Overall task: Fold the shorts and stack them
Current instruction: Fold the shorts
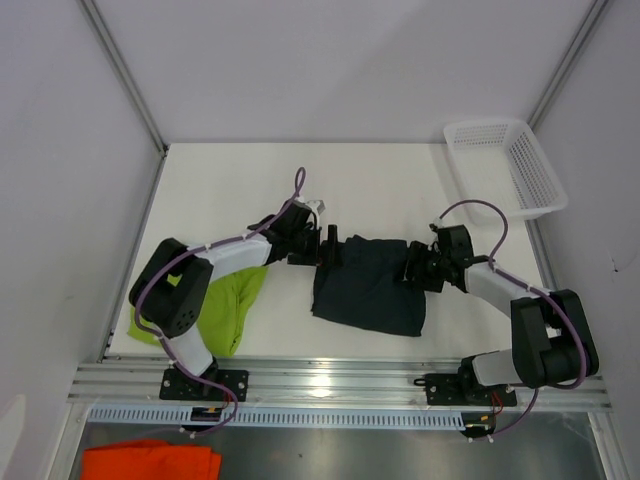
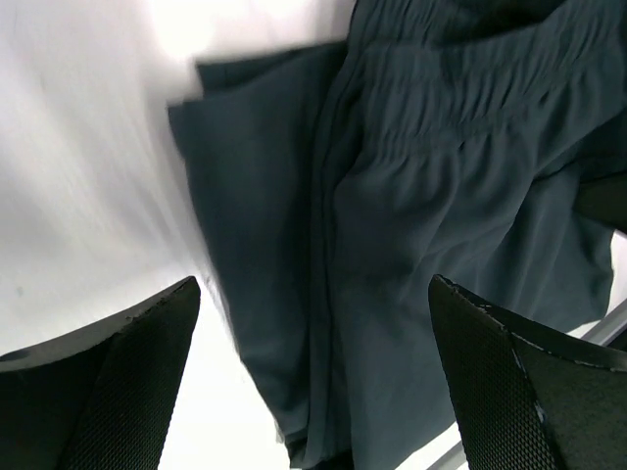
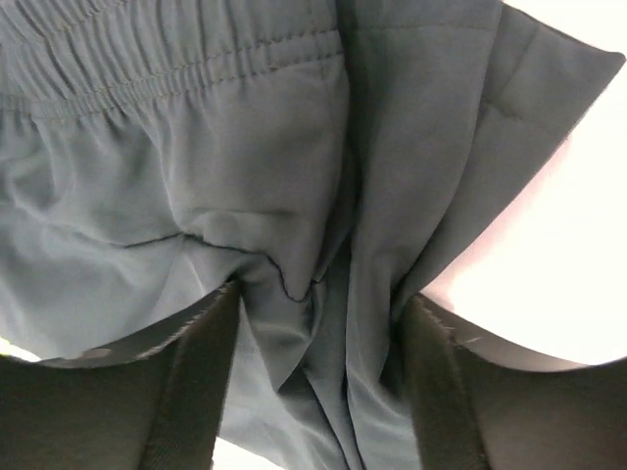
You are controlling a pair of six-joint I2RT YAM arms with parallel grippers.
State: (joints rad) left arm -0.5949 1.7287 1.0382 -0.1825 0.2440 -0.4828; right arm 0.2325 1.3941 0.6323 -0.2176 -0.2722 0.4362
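Note:
The dark navy shorts [image 1: 368, 285] lie partly folded in the middle of the table. My left gripper [image 1: 328, 245] is at their far left corner, open and empty; in the left wrist view its fingers [image 2: 147, 343] stand wide apart over the dark shorts [image 2: 411, 215] and the table. My right gripper [image 1: 412, 268] is at the shorts' far right edge. In the right wrist view it [image 3: 318, 304] is partly open around a bunched fold of the dark shorts [image 3: 196, 176] near the waistband. The lime green shorts [image 1: 228, 305] lie crumpled at the near left, partly under my left arm.
A white mesh basket [image 1: 505, 165] stands at the far right corner of the table. An orange cloth [image 1: 150, 462] lies below the rail at the bottom left. Grey walls close in the table on three sides.

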